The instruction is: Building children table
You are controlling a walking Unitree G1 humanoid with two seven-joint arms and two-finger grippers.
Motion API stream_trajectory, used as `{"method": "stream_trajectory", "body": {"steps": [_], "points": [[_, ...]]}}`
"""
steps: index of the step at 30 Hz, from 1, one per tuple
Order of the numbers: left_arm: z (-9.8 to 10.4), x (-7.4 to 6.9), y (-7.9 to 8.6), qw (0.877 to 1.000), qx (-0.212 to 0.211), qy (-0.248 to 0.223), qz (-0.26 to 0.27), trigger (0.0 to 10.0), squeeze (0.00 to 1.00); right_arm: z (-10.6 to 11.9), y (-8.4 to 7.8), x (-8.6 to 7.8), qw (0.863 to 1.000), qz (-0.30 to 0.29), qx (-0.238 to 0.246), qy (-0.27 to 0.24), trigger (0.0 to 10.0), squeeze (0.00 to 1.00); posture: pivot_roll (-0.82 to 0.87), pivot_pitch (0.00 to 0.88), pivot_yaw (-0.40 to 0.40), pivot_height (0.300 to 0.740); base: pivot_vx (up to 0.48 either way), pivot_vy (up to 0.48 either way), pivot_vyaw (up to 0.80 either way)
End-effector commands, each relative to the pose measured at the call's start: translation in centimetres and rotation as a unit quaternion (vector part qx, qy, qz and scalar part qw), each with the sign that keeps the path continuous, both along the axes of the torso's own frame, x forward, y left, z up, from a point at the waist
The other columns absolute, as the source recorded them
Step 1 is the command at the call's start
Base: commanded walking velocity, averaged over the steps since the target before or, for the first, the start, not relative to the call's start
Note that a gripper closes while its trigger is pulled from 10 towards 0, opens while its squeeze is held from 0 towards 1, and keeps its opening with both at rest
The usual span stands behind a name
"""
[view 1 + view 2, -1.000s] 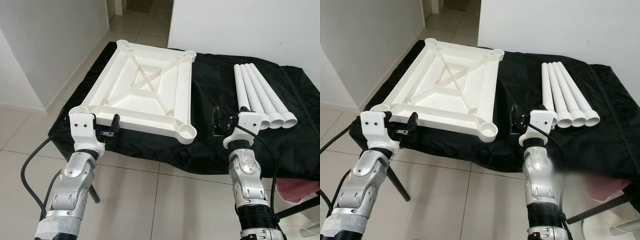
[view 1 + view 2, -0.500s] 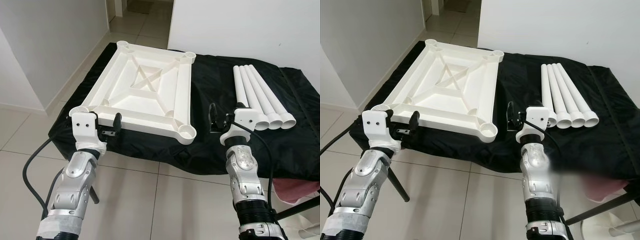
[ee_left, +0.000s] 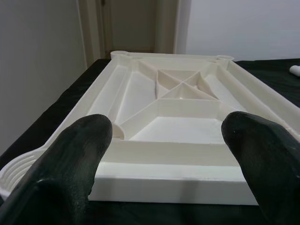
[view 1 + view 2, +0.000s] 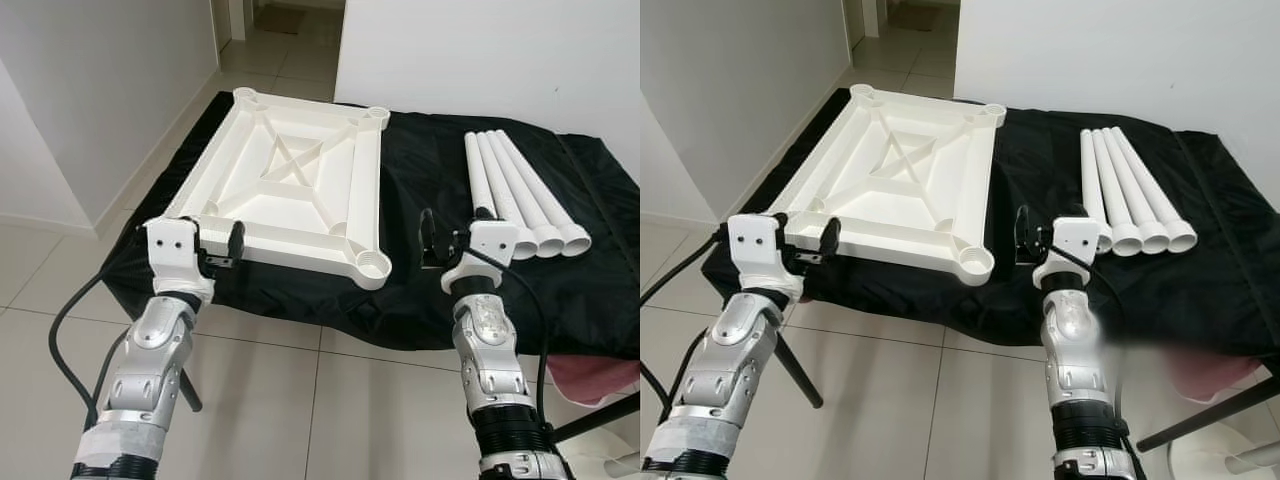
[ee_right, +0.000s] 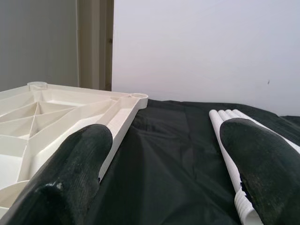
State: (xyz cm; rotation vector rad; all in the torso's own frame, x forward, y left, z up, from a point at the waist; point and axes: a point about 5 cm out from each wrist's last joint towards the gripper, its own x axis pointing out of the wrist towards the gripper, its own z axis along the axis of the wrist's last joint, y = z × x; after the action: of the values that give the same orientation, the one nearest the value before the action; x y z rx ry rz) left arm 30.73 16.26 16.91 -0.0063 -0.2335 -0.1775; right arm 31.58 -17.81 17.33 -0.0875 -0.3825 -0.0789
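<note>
The white children's tabletop (image 4: 290, 190) lies upside down on the black cloth (image 4: 430, 170), ribs and corner sockets facing up. Several white tube legs (image 4: 515, 195) lie side by side to its right. My left gripper (image 4: 215, 248) hovers open at the tabletop's near left edge; in the left wrist view its fingers (image 3: 70, 164) stand either side of the near rim (image 3: 168, 180). My right gripper (image 4: 447, 245) is open above the cloth between the tabletop's near right corner socket (image 4: 372, 267) and the legs. In the right wrist view the leg ends (image 5: 229, 136) pass behind one finger.
The cloth-covered table stands on a pale tiled floor (image 4: 300, 400), with white walls to the left and behind. A doorway (image 4: 280, 20) opens at the back. A pink cloth (image 4: 600, 375) lies at the lower right. A black cable (image 4: 60, 330) loops off my left arm.
My right gripper has shifted slightly left, away from the legs. My left gripper has risen a little nearer the tabletop's rim. Both have stayed open.
</note>
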Motion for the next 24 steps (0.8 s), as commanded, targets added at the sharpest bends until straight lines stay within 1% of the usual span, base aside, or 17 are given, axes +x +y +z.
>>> {"method": "stream_trajectory", "body": {"steps": [1, 8, 24], "points": [[-0.2, 0.1, -0.3, 1.000, 0.013, 0.002, -0.027, 10.0, 0.00, -0.2, -0.1, -0.3, 1.000, -0.005, 0.000, -0.001, 10.0, 0.00, 0.00, 0.025, -0.011, 0.740, 0.000, 0.000, 0.00], [-0.2, 0.2, -0.4, 1.000, 0.025, -0.006, -0.016, 10.0, 0.00, -0.3, 0.0, 0.0, 1.000, -0.004, 0.001, 0.001, 10.0, 0.00, 0.01, 0.036, -0.029, 0.740, 0.000, 0.000, 0.00], [-0.4, 0.3, 0.7, 1.000, 0.022, -0.001, 0.016, 10.0, 0.00, 0.0, 0.1, 0.3, 1.000, -0.001, -0.001, 0.002, 10.0, 0.00, 0.02, 0.043, -0.036, 0.740, 0.000, -0.016, 0.00]]}}
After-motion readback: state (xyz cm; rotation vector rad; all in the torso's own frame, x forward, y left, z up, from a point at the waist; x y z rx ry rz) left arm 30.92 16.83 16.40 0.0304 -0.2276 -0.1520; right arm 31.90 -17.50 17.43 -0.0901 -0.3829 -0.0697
